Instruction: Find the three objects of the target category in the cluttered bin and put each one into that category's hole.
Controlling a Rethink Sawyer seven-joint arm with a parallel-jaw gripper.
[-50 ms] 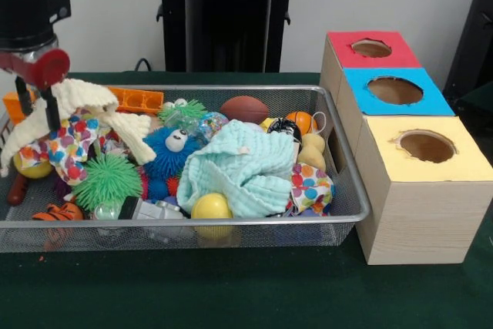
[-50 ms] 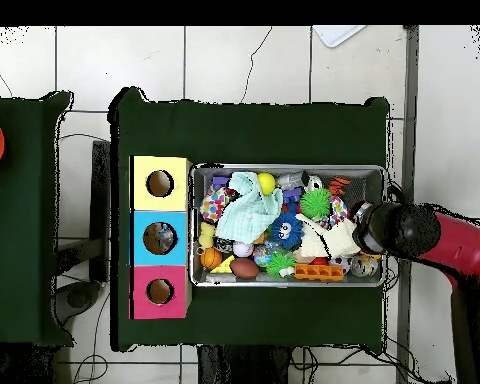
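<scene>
Because the cream knitted cloth (image 1: 73, 102) hangs draped from the closed gripper (image 1: 37, 107) above the wire bin's (image 1: 323, 217) left end, toys beneath lie exposed, well apart from the three-holed box (image 1: 420, 213).

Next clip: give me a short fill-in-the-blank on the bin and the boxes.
1. The box nearest the camera in the front view has a ___ top.
2. The middle box has a ___ top.
3. The gripper holds up a ___ cloth over the bin.

Missing words: yellow; blue; cream
</scene>
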